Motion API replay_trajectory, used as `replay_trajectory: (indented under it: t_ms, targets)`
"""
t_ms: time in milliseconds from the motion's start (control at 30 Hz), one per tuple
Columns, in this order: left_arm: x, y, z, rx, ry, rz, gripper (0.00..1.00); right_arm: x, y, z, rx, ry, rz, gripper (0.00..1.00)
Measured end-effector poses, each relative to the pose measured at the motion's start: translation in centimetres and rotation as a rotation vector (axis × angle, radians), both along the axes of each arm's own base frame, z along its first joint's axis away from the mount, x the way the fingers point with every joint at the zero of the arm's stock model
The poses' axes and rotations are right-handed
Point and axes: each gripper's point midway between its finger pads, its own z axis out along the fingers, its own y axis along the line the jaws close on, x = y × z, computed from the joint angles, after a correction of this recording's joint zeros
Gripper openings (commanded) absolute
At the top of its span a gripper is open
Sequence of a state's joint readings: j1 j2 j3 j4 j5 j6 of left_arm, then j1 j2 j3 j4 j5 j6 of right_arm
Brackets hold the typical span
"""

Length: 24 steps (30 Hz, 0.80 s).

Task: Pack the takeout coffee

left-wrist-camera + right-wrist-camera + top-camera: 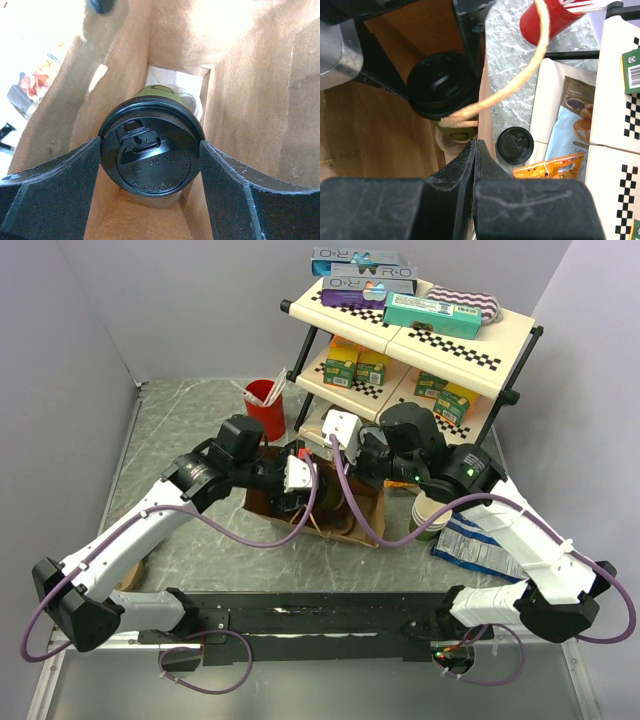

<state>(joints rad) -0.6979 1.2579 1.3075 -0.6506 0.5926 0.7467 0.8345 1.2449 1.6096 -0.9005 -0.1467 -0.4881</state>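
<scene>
Here left gripper [150, 147] clamps takeout coffee [152, 165] inside paper bag [250, 100] (lid up); right gripper [476, 150] pinched shut on its rim.

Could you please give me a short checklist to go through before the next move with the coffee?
1. The coffee cup is inside the paper bag: ok.
2. The lid is seated on the cup: ok.
3. The left gripper meets the lid on both sides: ok.
4. The right gripper is shut on the bag's edge: ok.
5. The cup rests on the bag's floor: cannot tell.
6. The cup stands upright: cannot tell.
</scene>
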Motion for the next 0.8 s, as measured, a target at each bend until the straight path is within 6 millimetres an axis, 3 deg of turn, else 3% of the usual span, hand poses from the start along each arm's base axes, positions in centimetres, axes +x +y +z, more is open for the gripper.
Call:
replay_trajectory:
  t_ms: [267,633,800]
  targets:
    - [0.7,-0.3,-0.9,-0.016,0.051,0.046,0.01,0.0,0.1,0.0,0.001,-0.001,0.003,0.0]
    - [0.2,-1.6,1.6,-0.172,0.17,0.024,0.01,0.1,0.4,0.2,0.007,-0.015,0.01,0.0]
    - [0.6,-1.5,0.9,-0.152,0.162,0.036,0.01,0.2,0.4,-0.1,0.002,-0.015,0.006,0.0]
